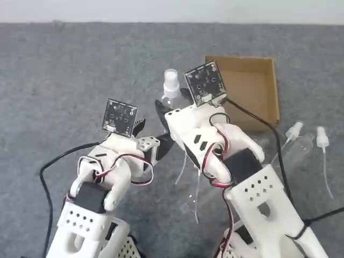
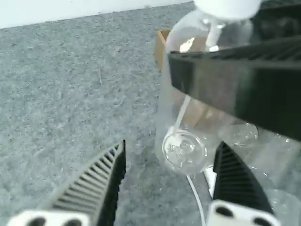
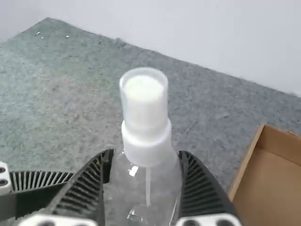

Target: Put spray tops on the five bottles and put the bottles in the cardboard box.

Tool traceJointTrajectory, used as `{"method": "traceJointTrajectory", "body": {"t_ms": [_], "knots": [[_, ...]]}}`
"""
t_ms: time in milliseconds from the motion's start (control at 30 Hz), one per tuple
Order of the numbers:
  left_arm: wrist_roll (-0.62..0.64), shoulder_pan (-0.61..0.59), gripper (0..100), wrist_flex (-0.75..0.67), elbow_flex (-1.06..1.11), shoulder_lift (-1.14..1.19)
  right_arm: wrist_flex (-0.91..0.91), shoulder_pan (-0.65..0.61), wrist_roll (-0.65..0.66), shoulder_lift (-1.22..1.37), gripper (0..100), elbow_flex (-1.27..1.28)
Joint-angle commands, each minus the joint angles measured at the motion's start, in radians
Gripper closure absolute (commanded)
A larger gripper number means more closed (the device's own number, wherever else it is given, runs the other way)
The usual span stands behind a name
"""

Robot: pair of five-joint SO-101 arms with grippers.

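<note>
1. The fingers of the right gripper (image 3: pixel 146 157) clamp a clear bottle (image 3: pixel 146 190) just under its white spray top (image 3: pixel 144 113), beside the cardboard box (image 1: pixel 250 91).
2. The fingers of the left gripper (image 2: pixel 171 147) stand apart, empty, around that bottle's base, farther from the box.
3. A second bottle (image 1: pixel 300 143) and a loose spray top (image 1: pixel 322 136) lie on the grey desk (image 1: pixel 64 70) near the box's corner.

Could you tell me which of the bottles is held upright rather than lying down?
The bottle clamped in the right tool, spray top up, left of the cardboard box; the other bottle, right of the box, lies flat on the carpet.
</note>
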Motion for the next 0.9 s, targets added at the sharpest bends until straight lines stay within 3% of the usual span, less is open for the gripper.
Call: {"method": "traceJointTrajectory", "body": {"t_ms": [0, 333, 700, 867], "knots": [[0.000, -0.003, 72, -0.029, 0.007, -0.025, -0.016, 0.044, 0.046, -0.035, 99.2, -0.106], [0.000, -0.011, 73, -0.130, 0.070, -0.025, -0.274, 0.329, 0.054, 0.295, 99.2, -0.278], [-0.006, -0.011, 99, -0.133, 0.081, -0.026, -0.573, 0.435, 0.052, 0.762, 99.2, -0.434], [-0.006, -0.011, 99, -0.173, 0.105, -0.026, -0.653, 0.473, 0.057, 0.915, 99.2, -0.505]]}}
